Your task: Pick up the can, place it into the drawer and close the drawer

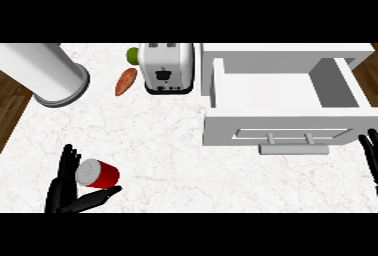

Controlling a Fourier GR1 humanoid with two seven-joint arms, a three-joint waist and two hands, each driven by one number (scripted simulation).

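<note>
The can (97,173) stands near the bench's (170,150) front-left corner, cradled but not yet lifted by the released left robot hand (68,186). The drawer (284,95) stands open, empty. Lifting, placing, closing remain. Right robot hand (370,155) rests released at the right edge.

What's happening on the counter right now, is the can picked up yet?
Not yet. The left hand sits around the red can, which stands upright on the counter, fingers behind it and thumb in front, still fairly straight. The white drawer stands open with nothing in it. The right hand rests open at the right edge, near the drawer's front.
</note>
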